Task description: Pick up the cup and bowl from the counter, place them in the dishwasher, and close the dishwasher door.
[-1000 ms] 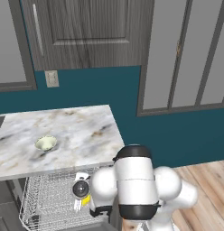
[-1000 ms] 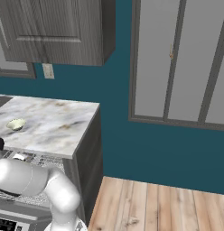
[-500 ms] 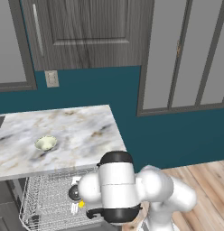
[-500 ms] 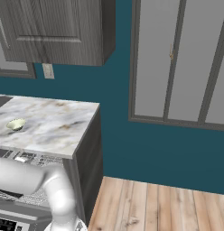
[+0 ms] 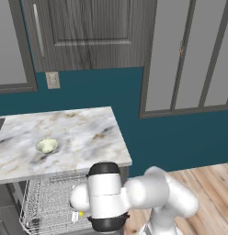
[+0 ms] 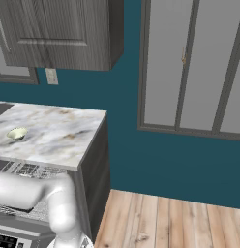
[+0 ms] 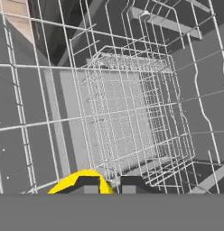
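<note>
My gripper is low inside the dishwasher's white wire rack, shut on the yellow cup, whose rim curves around the left fingertip. In the left base view my white arm hides the hand, and only a sliver of the cup peeks out over the rack. The pale greenish bowl sits on the marble counter towards its left, apart from the arm. It also shows in the right base view as the bowl on the counter.
The rack is pulled out under the counter's front edge. The grey dishwasher door lies dropped open below it. Dark wood cabinets hang above, tall grey windows line the teal wall, and wood floor lies to the right.
My arm has swung left and down over the rack. The cup has gone down with it into the basket. The bowl has not moved.
</note>
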Tool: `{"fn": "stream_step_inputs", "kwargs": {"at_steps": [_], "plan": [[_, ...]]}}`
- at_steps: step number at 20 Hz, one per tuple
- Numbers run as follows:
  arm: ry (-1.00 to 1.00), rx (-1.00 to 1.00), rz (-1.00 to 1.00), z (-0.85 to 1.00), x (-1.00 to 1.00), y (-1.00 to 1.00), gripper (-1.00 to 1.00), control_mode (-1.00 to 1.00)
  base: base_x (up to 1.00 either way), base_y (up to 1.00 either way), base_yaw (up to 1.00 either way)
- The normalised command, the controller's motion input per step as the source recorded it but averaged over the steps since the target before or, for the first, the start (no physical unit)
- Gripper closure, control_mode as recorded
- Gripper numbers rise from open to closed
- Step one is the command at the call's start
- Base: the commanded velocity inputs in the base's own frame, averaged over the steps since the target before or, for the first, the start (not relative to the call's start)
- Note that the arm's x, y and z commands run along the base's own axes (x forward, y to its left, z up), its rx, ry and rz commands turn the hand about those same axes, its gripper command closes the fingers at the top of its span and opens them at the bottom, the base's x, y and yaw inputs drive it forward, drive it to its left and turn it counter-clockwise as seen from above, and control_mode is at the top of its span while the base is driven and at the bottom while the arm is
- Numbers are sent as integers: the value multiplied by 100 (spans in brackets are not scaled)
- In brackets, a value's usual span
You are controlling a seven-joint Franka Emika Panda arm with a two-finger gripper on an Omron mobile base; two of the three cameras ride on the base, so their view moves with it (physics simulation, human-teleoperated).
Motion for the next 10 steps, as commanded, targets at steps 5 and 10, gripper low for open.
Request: {"fn": "stream_step_inputs", "kwargs": {"at_steps": [5,10], "plan": [[0,0,3,-46,0,13,100,-100,0,0,0],[0,0,3,-42,0,17,-100,-100,0,0,0]]}}
